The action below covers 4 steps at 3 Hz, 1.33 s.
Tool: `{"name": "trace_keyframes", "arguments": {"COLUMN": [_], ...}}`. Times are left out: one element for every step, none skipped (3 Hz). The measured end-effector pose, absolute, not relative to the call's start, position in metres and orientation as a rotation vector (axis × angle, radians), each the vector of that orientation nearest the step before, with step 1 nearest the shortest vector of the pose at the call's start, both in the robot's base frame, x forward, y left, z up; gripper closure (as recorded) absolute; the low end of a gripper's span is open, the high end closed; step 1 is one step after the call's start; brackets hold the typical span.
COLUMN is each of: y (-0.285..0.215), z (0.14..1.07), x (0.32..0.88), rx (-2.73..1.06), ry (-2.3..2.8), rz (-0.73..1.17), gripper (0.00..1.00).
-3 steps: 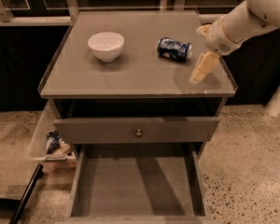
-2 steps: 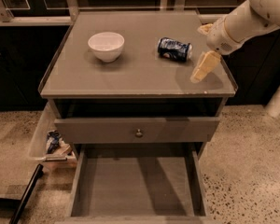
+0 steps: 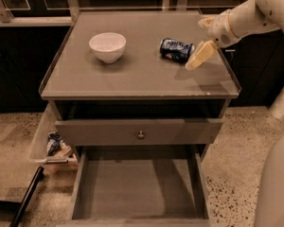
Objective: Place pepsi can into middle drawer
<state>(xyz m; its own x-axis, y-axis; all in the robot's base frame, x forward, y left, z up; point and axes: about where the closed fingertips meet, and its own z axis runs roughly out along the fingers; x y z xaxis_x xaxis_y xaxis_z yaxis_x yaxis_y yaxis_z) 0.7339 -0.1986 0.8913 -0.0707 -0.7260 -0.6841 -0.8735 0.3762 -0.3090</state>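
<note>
Over the bench point(image 3: 142, 82), with the middle drawer point(image 3: 137, 188) pulled out at six o'clock, the claw point(image 3: 203, 39) hangs spread and empty at three o'clock of the pepsi can point(image 3: 176, 50). The can lies on its side, so a glancing touch could roll it away.

cam: you get one view, high in front of the cabinet point(image 3: 132, 82) | facing: down onto its top and the open middle drawer point(image 3: 137, 190) | range: close | gripper point(image 3: 202, 46): upper right, above the cabinet top

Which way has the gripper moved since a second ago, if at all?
Yes. The gripper has moved toward the pepsi can, away from the tabletop's front edge.
</note>
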Motion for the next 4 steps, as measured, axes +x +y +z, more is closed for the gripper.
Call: {"name": "trace_keyframes", "arguments": {"y": [-0.196,-0.19,-0.179,-0.166], "z": [0.897,0.898,0.885,0.87], "x": [0.753,0.764,0.769,0.771], "rx": [-1.315,-1.28,-1.279,-1.294], "ry": [1.817,1.818,1.851,1.879], "rz": [0.298,0.347,0.412,0.476], "gripper": [0.0,0.0,0.0,0.0]}}
